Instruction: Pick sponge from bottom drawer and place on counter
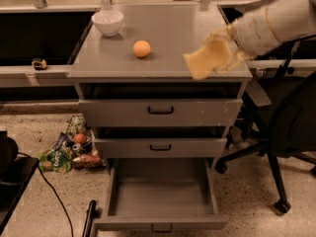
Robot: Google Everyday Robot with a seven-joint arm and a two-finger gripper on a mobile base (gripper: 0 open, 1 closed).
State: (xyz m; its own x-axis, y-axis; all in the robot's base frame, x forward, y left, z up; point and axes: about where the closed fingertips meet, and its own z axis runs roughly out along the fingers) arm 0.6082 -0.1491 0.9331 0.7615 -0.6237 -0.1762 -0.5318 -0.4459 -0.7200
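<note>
My gripper (223, 53) comes in from the upper right and is shut on the pale-yellow sponge (206, 58). It holds the sponge above the front right part of the grey counter (168, 38). The bottom drawer (160, 194) is pulled out wide and its tray is bare. An orange ball (141, 49) lies on the counter to the left of the sponge.
A white bowl (107, 22) stands at the counter's back left. The two upper drawers (160, 113) are slightly open. A black office chair (284, 127) stands to the right of the cabinet. Snack bags (69, 149) and a black cable (54, 201) lie on the floor at the left.
</note>
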